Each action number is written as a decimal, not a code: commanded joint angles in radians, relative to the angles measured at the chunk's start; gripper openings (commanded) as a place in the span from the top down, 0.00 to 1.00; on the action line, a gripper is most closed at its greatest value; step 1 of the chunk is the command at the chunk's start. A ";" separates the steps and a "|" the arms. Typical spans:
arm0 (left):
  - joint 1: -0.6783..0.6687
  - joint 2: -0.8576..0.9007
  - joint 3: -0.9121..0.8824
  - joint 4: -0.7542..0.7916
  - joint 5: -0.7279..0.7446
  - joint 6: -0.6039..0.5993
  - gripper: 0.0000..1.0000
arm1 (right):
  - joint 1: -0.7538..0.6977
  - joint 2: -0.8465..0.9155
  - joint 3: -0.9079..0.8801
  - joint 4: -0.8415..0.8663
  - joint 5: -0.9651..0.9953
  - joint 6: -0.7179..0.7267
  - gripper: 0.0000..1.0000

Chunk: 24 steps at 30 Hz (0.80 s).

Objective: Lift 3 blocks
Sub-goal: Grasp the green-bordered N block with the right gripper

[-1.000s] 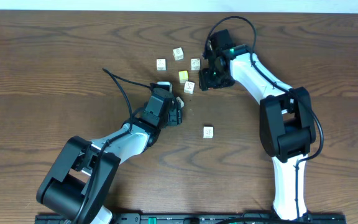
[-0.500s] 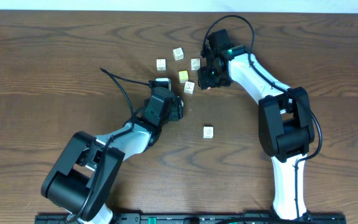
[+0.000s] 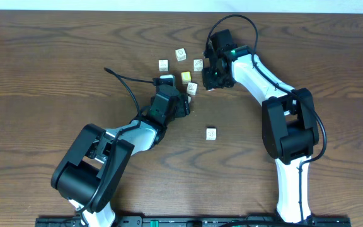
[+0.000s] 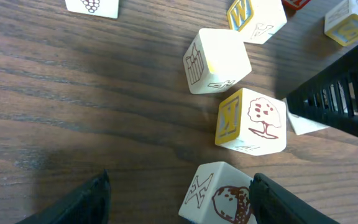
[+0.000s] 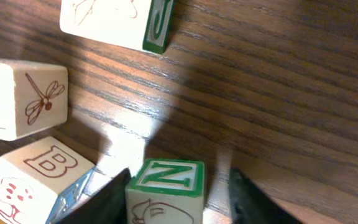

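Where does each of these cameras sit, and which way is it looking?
Overhead: above the table, facing down; left arm, right arm, blocks.
Left wrist: on the left arm, facing down past the open left gripper at blocks.
Right wrist: same, right gripper straddling the N block.
Shared: overhead shows both grippers too.

Acorn block (image 4: 219, 198) cut off by the bottom edge

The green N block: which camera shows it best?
Right wrist view: the N block sits large at the bottom, between the right gripper's fingers. Overhead, the gripper hides it. The left wrist view doesn't clearly show it.
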 commanded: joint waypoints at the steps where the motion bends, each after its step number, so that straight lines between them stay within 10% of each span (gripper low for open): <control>1: -0.001 0.028 0.000 -0.019 0.043 0.029 0.28 | 0.009 0.007 0.014 -0.006 0.010 -0.004 0.63; 14: -0.001 0.014 0.000 -0.043 0.042 0.029 0.28 | 0.009 0.002 0.014 -0.034 0.013 -0.004 0.99; 24: -0.001 -0.107 0.000 -0.122 0.043 0.096 0.28 | 0.007 -0.139 0.014 -0.133 0.055 0.008 0.99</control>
